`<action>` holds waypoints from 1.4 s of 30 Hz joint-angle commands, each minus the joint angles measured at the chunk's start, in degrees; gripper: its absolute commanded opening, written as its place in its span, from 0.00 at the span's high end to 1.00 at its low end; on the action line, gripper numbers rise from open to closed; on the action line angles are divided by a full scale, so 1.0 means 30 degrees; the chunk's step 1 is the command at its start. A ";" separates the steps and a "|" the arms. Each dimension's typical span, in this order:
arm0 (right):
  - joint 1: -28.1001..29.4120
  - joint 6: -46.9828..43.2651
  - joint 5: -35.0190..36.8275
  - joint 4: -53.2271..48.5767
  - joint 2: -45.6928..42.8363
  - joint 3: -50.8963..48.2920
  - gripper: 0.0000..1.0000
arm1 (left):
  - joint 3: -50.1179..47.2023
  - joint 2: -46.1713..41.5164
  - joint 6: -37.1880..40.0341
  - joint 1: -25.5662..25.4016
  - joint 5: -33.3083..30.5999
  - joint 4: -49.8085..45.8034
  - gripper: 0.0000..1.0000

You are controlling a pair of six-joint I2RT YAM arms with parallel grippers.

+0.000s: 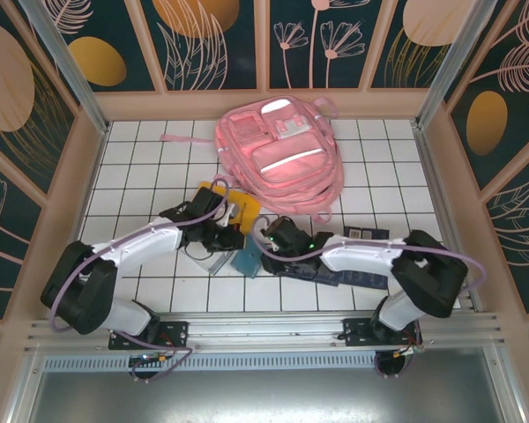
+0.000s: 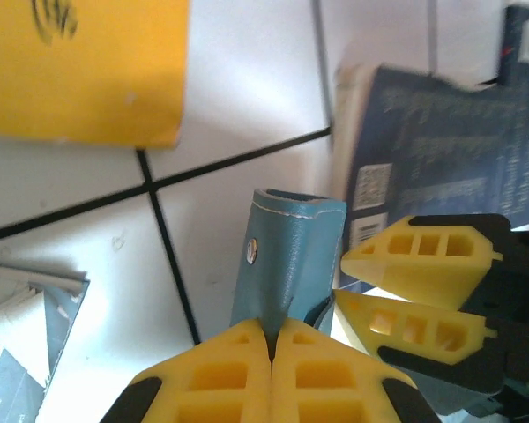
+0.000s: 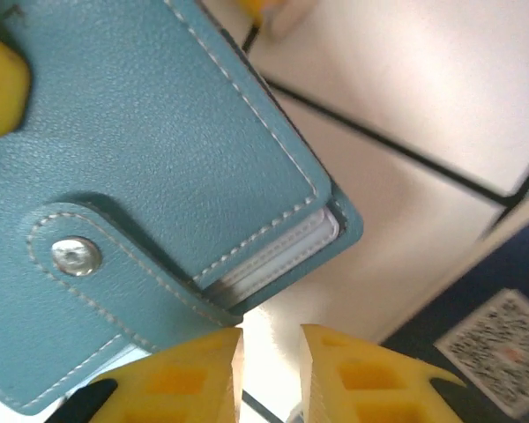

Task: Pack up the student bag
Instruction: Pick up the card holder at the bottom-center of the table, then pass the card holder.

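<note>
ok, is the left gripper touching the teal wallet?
Touching. The left wrist view shows the left gripper clamped shut on the lower edge of the teal wallet.

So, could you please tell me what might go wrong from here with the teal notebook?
The left claw pinches the teal notebook only by one edge, so it may slip or swing when lifted. The right claw stands slightly open right beside it, close to the left claw; the two could bump.
</note>
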 commanded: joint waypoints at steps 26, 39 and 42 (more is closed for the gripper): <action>-0.7364 0.9782 -1.1416 1.3185 -0.8414 -0.4634 0.29 | 0.2798 -0.3633 -0.5031 0.0200 0.2784 0.5862 1.00; -0.6943 0.8491 -0.9640 1.1203 -0.8135 -0.3751 1.00 | 0.3530 -0.2539 -0.3336 0.0109 0.1428 0.3597 0.48; -0.7512 0.6413 -0.5741 0.5767 -0.9905 -0.2540 1.00 | 0.5583 -0.1290 -0.1698 0.0330 -0.1039 0.0668 0.27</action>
